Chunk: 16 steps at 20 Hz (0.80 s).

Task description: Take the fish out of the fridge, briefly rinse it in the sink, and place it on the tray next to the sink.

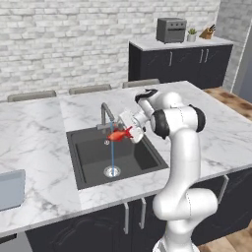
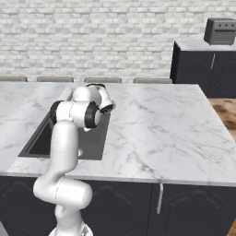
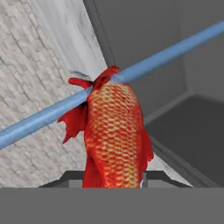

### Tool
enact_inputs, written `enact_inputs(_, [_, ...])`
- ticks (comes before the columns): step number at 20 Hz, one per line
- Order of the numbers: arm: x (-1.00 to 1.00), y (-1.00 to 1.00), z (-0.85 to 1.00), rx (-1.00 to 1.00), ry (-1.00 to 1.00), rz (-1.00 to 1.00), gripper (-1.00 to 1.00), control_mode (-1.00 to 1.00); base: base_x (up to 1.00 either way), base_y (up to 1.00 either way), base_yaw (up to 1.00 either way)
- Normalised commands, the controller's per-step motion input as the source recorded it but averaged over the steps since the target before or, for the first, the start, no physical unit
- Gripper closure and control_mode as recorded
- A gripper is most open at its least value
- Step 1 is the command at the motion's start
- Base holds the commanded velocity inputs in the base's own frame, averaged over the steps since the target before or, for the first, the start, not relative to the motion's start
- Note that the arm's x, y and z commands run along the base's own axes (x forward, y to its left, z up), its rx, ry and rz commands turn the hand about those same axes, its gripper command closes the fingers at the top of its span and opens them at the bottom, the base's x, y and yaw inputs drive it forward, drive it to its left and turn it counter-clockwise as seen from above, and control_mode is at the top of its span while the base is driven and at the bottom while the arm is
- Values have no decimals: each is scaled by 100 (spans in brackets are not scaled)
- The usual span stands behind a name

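My gripper (image 1: 129, 132) is shut on the red-orange fish (image 1: 118, 135) and holds it over the dark grey sink (image 1: 88, 162), just below the bent faucet (image 1: 105, 114). A thin blue stream of water (image 1: 111, 152) falls from the spout past the fish's head to the round drain (image 1: 112, 171). In the hand view the fish (image 3: 113, 135) stands between the fingers, and the water stream (image 3: 43, 114) crosses its far end. The light grey tray (image 1: 11, 189) lies at the left edge of the marble counter. From the right base view the arm covers much of the sink (image 2: 39, 140).
Several chair backs (image 1: 88, 89) line the far side of the island. A dark cabinet run (image 1: 182, 61) at the back right carries a toaster oven (image 1: 171, 30), a small plant (image 1: 192, 34) and a knife block (image 1: 207, 32). Bare marble (image 2: 156, 129) stretches to the right of the sink.
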Motion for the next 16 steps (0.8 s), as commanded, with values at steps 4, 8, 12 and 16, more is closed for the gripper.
enact_inputs(4, [83,-2,0,0,-14,-25,100,-100,0,0,0])
enact_inputs(8, [31,-4,0,0,-6,-24,100,-100,0,0,0])
enact_inputs(12, [-81,-40,34,0,3,-33,100,-100,0,0,0])
enact_inputs(16, [-100,-51,84,-4,0,-27,100,-100,0,0,0])
